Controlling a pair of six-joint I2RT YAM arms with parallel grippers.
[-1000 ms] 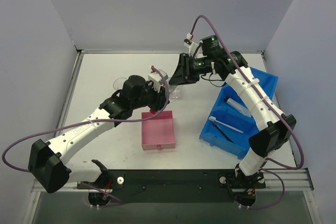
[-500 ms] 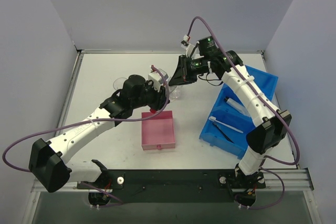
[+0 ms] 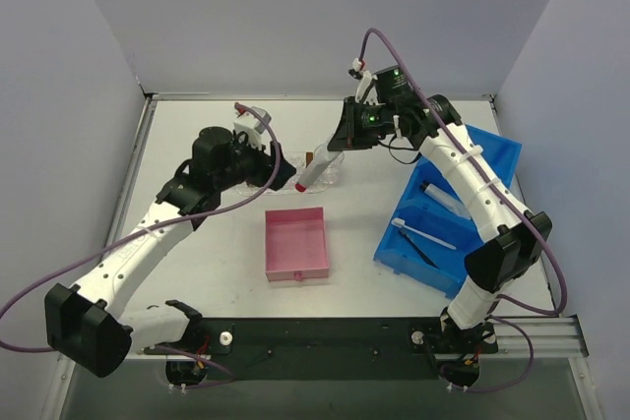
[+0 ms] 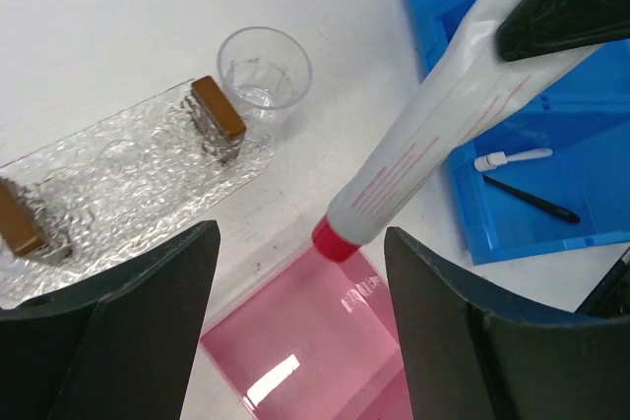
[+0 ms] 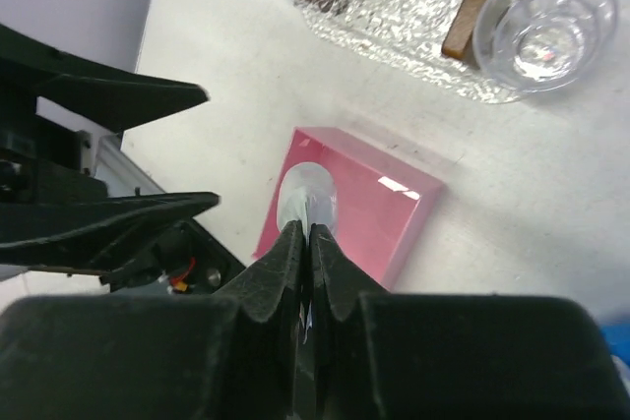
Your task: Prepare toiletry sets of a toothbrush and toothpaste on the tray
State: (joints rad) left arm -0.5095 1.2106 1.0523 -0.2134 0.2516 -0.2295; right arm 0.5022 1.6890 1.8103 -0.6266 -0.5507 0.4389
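While left end effector [image 4: 300,232] gapes wide, right end effector [image 5: 305,234] pinches toothpaste [image 4: 433,135], tail hidden.

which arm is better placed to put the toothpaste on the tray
Right. The right gripper is shut on the flat end of the toothpaste tube, cap hanging down near the tray. The left gripper is open and empty.

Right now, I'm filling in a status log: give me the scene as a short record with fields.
left gripper: open, holding nothing
right gripper: shut on the flat end of the toothpaste
toothpaste: in the air, tilted, red cap down
tray: two brown blocks, no toothpaste on it
clear cup: by one end of the tray
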